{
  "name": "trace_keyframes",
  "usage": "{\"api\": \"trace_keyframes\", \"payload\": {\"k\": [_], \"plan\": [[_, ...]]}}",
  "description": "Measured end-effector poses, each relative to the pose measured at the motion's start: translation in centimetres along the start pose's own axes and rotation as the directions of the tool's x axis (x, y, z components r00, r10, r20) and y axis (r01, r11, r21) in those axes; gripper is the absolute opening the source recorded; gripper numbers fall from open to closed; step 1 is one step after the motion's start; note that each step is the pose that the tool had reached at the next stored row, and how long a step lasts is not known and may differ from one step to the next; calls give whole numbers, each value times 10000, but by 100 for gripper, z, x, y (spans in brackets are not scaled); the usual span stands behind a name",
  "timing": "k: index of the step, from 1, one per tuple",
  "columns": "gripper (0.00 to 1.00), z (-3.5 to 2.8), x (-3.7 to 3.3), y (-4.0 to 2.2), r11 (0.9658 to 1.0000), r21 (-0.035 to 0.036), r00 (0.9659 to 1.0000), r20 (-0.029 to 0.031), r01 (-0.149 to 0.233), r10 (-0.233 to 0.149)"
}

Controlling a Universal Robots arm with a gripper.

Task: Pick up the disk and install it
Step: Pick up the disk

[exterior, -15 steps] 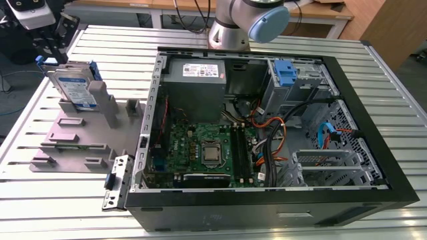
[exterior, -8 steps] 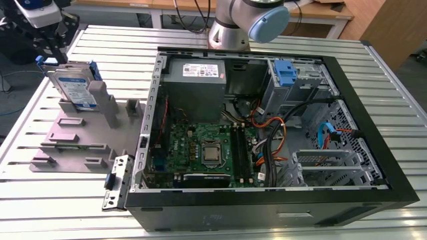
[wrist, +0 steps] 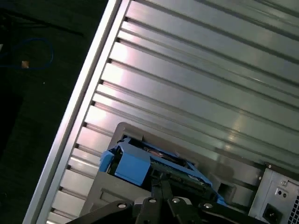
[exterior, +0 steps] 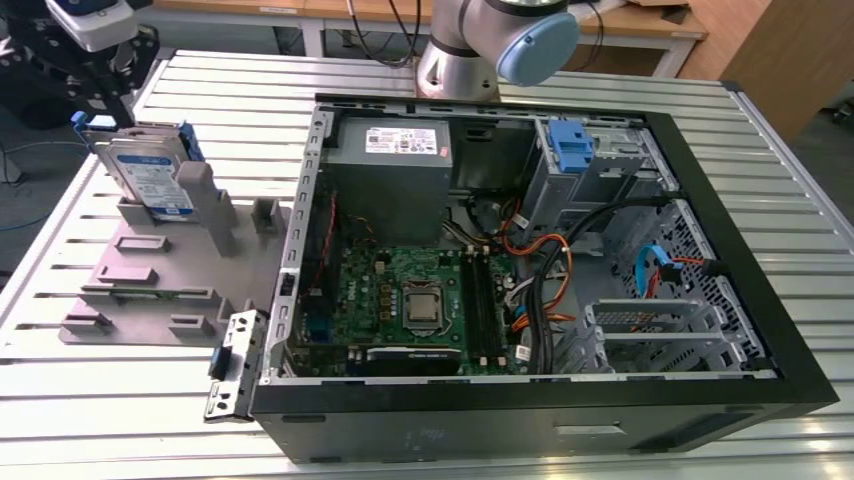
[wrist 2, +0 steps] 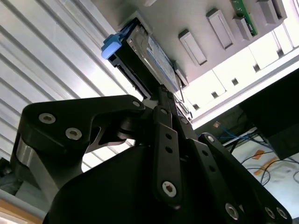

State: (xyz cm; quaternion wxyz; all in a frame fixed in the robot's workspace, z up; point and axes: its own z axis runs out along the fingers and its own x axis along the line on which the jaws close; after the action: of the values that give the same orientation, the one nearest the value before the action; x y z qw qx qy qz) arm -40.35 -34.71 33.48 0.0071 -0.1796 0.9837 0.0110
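Upper left of the exterior view, item one: gripper (exterior: 96, 108), black, poised right over the top edge of the disk (exterior: 144, 172). It seems to touch that edge, though the contact is hard to make out. It is shut, though we cannot tell whether anything is between its fingers.

Item two: disk, silver with a white-and-blue label, framed in a blue carrier. We log it standing upright on edge in the grey fixture plate (exterior: 134, 275), left of centre in the frame, outside the computer. The second wrist view shows the carrier's blue end tab (wrist 2: 111, 45) at one end.

Item three: fixture plate, flat on the slatted metal table (exterior: 240, 90), just beside the computer case (exterior: 534, 432).

Item four: computer case, black, lying open across centre and right of the frame. Inside we count a grey box (exterior: 394, 185) with a white sticker at upper centre, a bare blue bracket (exterior: 570, 148) at upper right, and a green motherboard (exterior: 387, 290) at lower centre.

Item five: arm (exterior: 461, 45), silver, at top centre behind the case
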Motion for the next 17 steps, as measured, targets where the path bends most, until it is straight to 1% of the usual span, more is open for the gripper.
{"api": "trace_keyframes", "payload": {"k": [3, 5, 7, 9, 11, 13, 15, 17], "plan": [[11, 1, 0, 0, 9986, -8, 9986, -6, 525, -525], [11, 2, 0, 0, 9962, -14, 9962, -11, 876, -876], [11, 3, 0, 0, 9922, -20, 9922, -15, 1243, -1243], [11, 3, 0, 0, 9872, -26, 9872, -18, 1593, -1593], [11, 4, 0, 0, 9810, -33, 9810, -22, 1942, -1942], [11, 5, 0, 0, 9732, -40, 9732, -26, 2299, -2299], [11, 7, 0, 0, 9644, -47, 9644, -30, 2643, -2643], [11, 8, 0, 0, 9544, -54, 9544, -34, 2985, -2986]]}}
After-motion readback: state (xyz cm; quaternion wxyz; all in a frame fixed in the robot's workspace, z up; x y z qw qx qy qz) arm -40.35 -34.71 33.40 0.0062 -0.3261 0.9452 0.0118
